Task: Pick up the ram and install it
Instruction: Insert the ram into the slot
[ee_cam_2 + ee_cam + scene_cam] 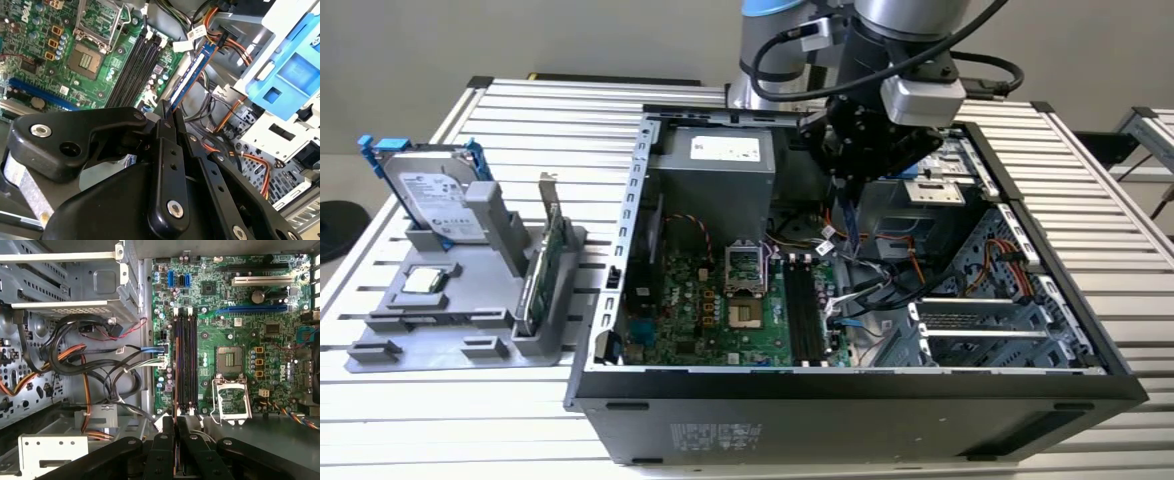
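1. The ram (192, 75) is pinched by its flat faces between the closed fingers of the gripper (167, 107). It hangs inside the open case (854, 400) above the motherboard (240, 315) and does not look seated yet.
2. In the first wrist view its thin edge runs along the memory slots (185, 365), on the side nearest the cables (100, 365). I judge the main risk to be a small offset or tilt. The stick would then land on a slot wall instead of in the groove, and pressing could bend it or stress the board.
3. The board is thin and smooth, so a push against resistance could make it slide or pivot in the grip.
4. I cannot tell whether its notch matches the slot key, or whether the white end latches stand open. Either could block seating.
5. The loose cables lie just beside the slot bank, where they could snag the fingers or creep under the stick.
6. Count: one ram, one gripper, one case, and one motherboard with one CPU socket (229, 359).
7. The dark slots look like four, but they sit too close together for me to be sure.
8. Outside the case, on the exterior view's left, one grey holder (467, 345) carries one hard drive (434, 195) and one green card (544, 265).
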`<state>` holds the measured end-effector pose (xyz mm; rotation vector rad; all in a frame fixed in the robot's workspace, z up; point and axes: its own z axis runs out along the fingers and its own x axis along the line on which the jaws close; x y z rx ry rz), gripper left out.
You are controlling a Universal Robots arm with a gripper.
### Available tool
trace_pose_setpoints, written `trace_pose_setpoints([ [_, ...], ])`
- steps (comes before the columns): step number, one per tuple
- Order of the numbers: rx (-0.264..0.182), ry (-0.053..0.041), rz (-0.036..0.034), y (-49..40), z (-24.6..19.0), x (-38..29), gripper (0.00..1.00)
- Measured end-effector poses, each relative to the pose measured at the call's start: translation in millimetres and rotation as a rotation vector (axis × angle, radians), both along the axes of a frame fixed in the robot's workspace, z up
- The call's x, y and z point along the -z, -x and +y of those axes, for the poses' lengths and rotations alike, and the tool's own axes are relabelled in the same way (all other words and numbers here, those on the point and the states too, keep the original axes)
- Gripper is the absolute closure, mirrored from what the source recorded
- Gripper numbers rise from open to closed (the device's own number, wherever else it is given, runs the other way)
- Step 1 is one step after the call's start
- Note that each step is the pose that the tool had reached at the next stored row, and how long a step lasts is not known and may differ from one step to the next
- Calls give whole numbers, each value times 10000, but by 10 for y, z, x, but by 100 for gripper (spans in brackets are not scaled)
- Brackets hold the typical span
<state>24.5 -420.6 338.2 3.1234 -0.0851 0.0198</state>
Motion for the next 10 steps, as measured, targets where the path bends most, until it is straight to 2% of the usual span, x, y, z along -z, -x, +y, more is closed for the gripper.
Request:
trace_pose_setpoints([
  [10,0,-1,0,1,-90,72,100],
])
